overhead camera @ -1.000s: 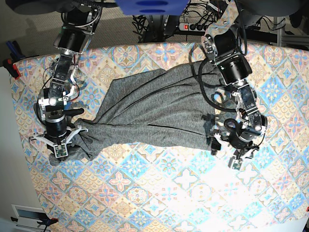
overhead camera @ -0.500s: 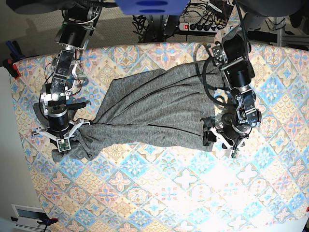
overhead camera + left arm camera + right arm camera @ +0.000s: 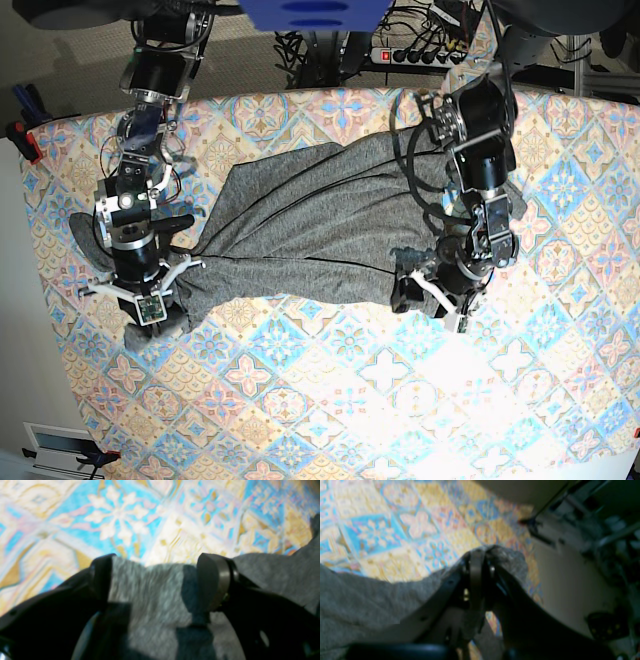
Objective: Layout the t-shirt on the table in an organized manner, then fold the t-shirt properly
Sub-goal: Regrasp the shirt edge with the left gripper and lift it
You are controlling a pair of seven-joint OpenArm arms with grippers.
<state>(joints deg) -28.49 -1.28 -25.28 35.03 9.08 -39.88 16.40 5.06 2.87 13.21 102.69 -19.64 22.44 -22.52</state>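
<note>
The t-shirt [image 3: 310, 235] lay across the middle of the bench [image 3: 330, 400], stretched lengthwise but far from flat: long creases ran through its body, and one end was drawn into a narrow bunch at the base view's left. By my reading the laying-out step was only partly done, and no fold had been made yet.

The right gripper [image 3: 480, 555] was closed tight on that bunched end, the grey fabric humped over its tips in the right wrist view; in the base view it sat at the shirt's left end [image 3: 150, 300]. The left gripper [image 3: 160, 580] stood with its jaws wide apart, straddling the shirt's edge, cloth visible between the pads but not pinched. In the base view it was at the lower right corner of the garment [image 3: 432, 292].

What seemed left: a grip on that corner, spreading the cloth smooth, squaring sleeves and hem, then all the folding. Sleeves and collar could not be made out among the creases.
</note>
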